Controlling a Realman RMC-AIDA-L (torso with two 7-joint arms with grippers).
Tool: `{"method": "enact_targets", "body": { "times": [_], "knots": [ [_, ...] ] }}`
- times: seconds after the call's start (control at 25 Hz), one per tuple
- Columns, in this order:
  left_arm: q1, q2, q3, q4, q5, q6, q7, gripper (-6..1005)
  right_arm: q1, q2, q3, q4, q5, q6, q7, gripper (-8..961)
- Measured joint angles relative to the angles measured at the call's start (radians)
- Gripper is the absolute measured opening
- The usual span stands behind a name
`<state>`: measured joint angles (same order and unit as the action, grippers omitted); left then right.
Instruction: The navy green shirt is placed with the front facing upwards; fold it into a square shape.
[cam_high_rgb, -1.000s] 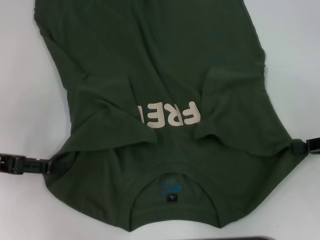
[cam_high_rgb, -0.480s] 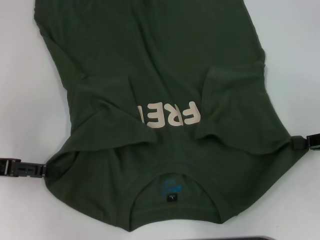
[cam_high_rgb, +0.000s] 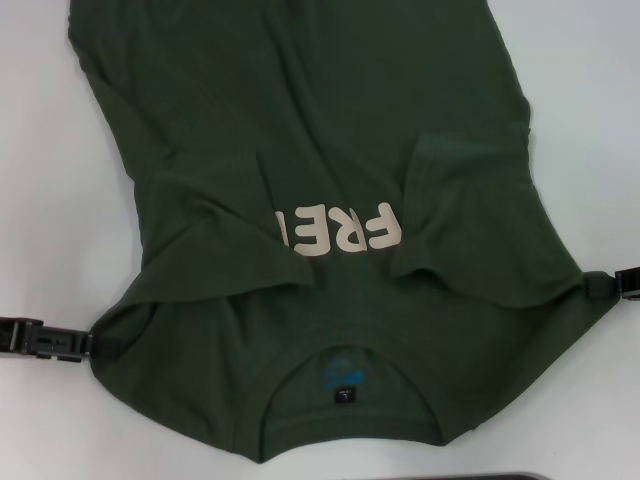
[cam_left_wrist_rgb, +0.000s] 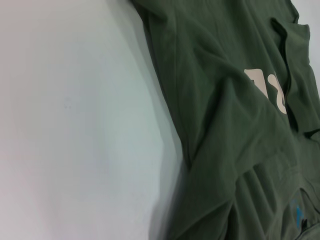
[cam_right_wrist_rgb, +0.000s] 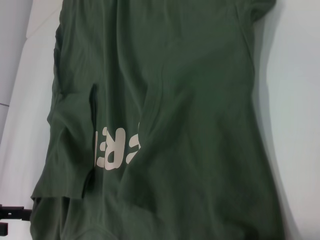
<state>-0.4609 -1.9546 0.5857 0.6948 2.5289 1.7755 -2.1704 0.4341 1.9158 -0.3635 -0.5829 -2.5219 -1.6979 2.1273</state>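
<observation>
The navy green shirt (cam_high_rgb: 330, 130) lies front up on the white table (cam_high_rgb: 40, 150), collar (cam_high_rgb: 345, 400) nearest me. Both sleeves are folded in over the chest and partly cover the cream letters "FRE" (cam_high_rgb: 345, 232). My left gripper (cam_high_rgb: 88, 343) sits low at the shirt's left shoulder edge, touching the cloth. At the right shoulder edge my right gripper (cam_high_rgb: 588, 287) meets the fabric. The left wrist view shows the shirt (cam_left_wrist_rgb: 240, 140) from its side. In the right wrist view the shirt (cam_right_wrist_rgb: 175, 100) fills the middle, with the left gripper (cam_right_wrist_rgb: 10, 215) far off.
Bare white table lies on both sides of the shirt (cam_high_rgb: 600, 120). A dark flat edge (cam_high_rgb: 500, 477) shows at the near border of the head view. The shirt's hem runs out of view at the far end.
My left gripper has slid outward to the left and slightly nearer to me along the shirt's shoulder edge. The right gripper has shifted very slightly away. The shirt's folds look the same.
</observation>
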Motion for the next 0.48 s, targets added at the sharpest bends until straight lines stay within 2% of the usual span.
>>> {"method": "enact_targets", "body": {
  "times": [0.48],
  "knots": [
    [-0.037, -0.011, 0.007, -0.032, 0.01, 0.003, -0.007, 885, 0.0, 0.0, 0.0, -0.003, 0.0, 0.0, 0.003, 35]
  ]
}}
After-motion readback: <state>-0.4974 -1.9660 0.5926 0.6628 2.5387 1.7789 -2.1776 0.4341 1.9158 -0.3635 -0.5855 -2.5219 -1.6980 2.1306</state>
